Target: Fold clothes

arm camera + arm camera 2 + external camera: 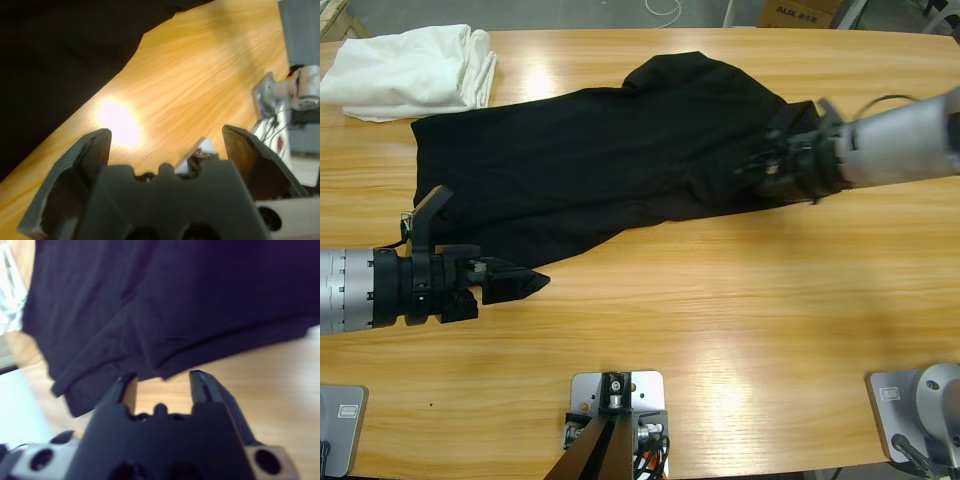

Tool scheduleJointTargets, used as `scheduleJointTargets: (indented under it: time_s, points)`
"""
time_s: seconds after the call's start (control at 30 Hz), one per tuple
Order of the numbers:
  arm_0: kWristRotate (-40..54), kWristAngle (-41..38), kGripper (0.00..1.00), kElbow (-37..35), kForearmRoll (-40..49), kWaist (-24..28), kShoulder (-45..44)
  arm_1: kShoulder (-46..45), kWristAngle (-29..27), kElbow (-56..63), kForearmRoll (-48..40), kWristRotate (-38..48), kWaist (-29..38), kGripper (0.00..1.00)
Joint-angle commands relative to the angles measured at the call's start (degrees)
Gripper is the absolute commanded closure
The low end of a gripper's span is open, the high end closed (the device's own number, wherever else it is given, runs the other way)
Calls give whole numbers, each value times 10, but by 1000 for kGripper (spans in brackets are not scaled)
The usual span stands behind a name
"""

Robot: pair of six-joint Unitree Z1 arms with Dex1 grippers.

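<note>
The clothes are one black shirt (600, 150) lying spread and rumpled across the back half of the wooden table (720, 300). Its collar and lettering do not show. My left gripper (535, 282) reaches in from the left edge, just below the shirt's lowest front corner. In the left wrist view that gripper (166, 131) is open over bare wood, with the shirt (60, 60) up and to the left. My right gripper (755, 170) sits at the shirt's right end. In the right wrist view it (162, 375) is open, its tips at the shirt's (175, 300) doubled edge, wood showing between the jaws.
A folded white cloth (415, 70) lies at the table's back left corner, close to the shirt's left end. A cardboard box (800, 12) stands beyond the far edge. Bare wood stretches across the front half of the table.
</note>
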Motion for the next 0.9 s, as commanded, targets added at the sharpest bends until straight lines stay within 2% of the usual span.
scheduleJointTargets:
  time_s: [0.03, 0.07, 0.1, 0.2, 0.4, 0.5, 0.53, 0.6, 0.7, 0.77, 0.83, 0.87, 0.9]
  points:
    - [69, 93, 133, -135, 243, -49, -33, -87, -81, -24, 120, -57, 9, 719]
    - [79, 106, 134, -152, 279, -51, -33, -83, -80, -27, 120, -81, 0, 934]
    - [90, 124, 134, -172, 324, -55, -33, -73, -81, -27, 118, -112, -12, 1000]
    - [111, 167, 133, -206, 428, -64, -19, -28, -80, -28, 115, -183, -72, 1000]
    - [116, 205, 175, -216, 462, -69, 40, 79, -56, -71, 113, -254, -157, 1000]
    - [120, 213, 243, -264, 508, -69, 85, 112, -47, -92, 124, -266, -169, 1000]
    - [120, 220, 296, -287, 541, -69, 101, 123, -44, -98, 125, -269, -170, 1000]
    - [117, 230, 308, -319, 585, -69, 128, 146, -40, -106, 127, -276, -173, 1000]
    - [115, 231, 312, -325, 596, -57, 138, 167, -37, -112, 126, -281, -175, 1000]
    - [111, 231, 386, -324, 609, -52, 146, 176, -33, -114, 125, -282, -175, 1000]
    - [106, 237, 404, -321, 623, -45, 159, 182, -32, -115, 124, -284, -176, 1000]
    - [98, 237, 567, -321, 626, -38, 164, 183, -31, -116, 124, -285, -176, 1000]
    - [93, 237, 860, -321, 625, -29, 167, 185, -29, -116, 124, -285, -177, 1000]
